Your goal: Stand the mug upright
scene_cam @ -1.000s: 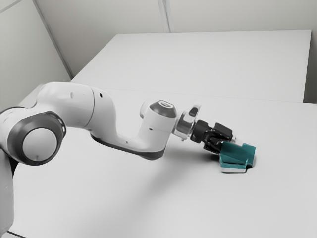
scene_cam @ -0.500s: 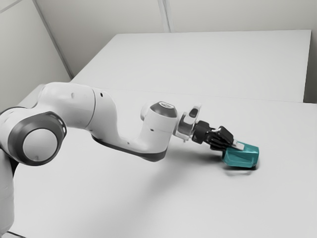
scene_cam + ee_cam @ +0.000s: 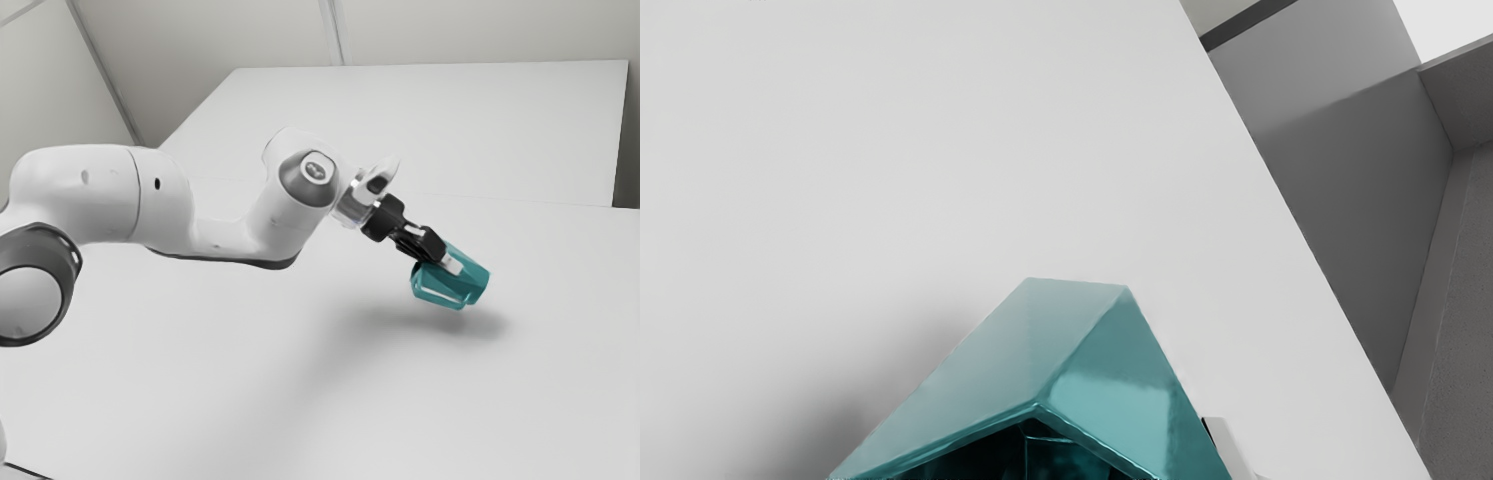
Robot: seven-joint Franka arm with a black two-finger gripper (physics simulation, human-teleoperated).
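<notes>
From where I stand, clock laid flat on the exterior view: nearest is bare white table at 6 o'c. Next, a soft shadow at abt 4, w/ a gap b/w it and the teal mug above, so the mug's in the air, tilted, not upright. The gripper reaches down toward 4 & looks clamped on the mug's wall; 1 fingertip lies along its outside. Mouth seems to face back at the hand. Main risk: slick, slanting sides held by a small patch, so the mug cd swivel or slip as the wrist turns. Lowered at this tilt, it'd prob. meet the table on an edge; let go before the base is flat & it'd topple. Far off, the back table at 12 & wall beyond pose no snag, I'd say.
</notes>
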